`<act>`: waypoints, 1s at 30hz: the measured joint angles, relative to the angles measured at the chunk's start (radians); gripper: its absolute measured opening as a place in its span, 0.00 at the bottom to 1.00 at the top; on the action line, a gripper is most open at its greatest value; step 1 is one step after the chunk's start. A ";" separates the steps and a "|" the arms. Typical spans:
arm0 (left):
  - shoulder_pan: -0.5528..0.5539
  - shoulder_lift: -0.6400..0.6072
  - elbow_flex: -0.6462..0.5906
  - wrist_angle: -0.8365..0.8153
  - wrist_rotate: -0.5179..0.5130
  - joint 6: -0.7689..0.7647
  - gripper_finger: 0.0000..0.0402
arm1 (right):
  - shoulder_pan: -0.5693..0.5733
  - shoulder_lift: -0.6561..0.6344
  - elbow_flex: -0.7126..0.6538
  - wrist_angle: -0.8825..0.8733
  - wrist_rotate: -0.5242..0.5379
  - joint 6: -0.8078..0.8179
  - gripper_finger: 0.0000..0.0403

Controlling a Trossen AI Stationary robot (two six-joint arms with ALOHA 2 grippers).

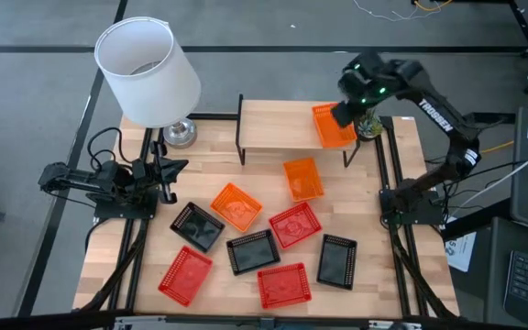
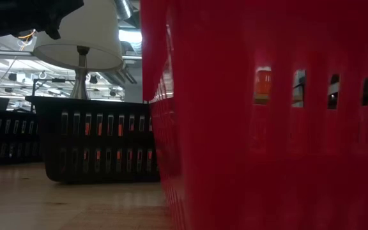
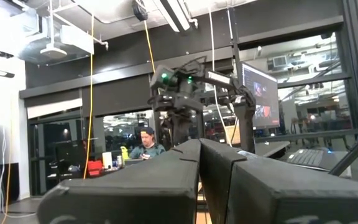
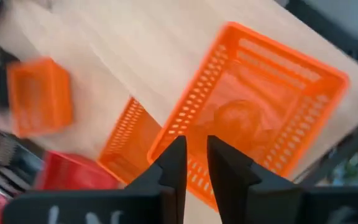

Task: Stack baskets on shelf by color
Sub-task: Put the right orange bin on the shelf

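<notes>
While on shelf (image 1: 282, 124), orange basket (image 4: 260, 106) underlies right claw (image 4: 196, 155).

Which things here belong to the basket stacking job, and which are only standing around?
Job: shelf; orange basket on shelf, under right pincer; eight baskets on the table, e.g. red basket, black basket.

Standing around: lamp; left pincer, waiting.

Three orange perforated plastic baskets (image 1: 334, 126), three red mesh plastic baskets (image 1: 294, 225) and three black mesh plastic baskets (image 1: 253, 253); one light-wood shelf on black legs (image 1: 278, 124); one white-shaded table lamp (image 1: 149, 71)
</notes>
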 joint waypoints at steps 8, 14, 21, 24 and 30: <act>0.000 0.000 0.000 0.000 0.000 0.000 0.00 | 0.222 0.079 -0.001 0.177 0.086 -0.227 0.16; 0.000 0.000 0.000 0.000 0.000 0.000 0.00 | 0.208 0.180 -0.002 0.142 0.087 -0.273 0.12; 0.000 0.000 0.000 0.000 0.000 0.000 0.00 | 0.197 0.236 -0.001 0.169 0.105 -0.370 0.07; 0.000 0.000 0.000 0.000 0.000 0.000 0.00 | 0.170 0.259 -0.001 0.142 0.136 -0.372 0.05; 0.000 0.000 0.000 0.000 0.000 0.000 0.00 | 0.136 0.289 -0.001 0.156 0.142 -0.392 0.02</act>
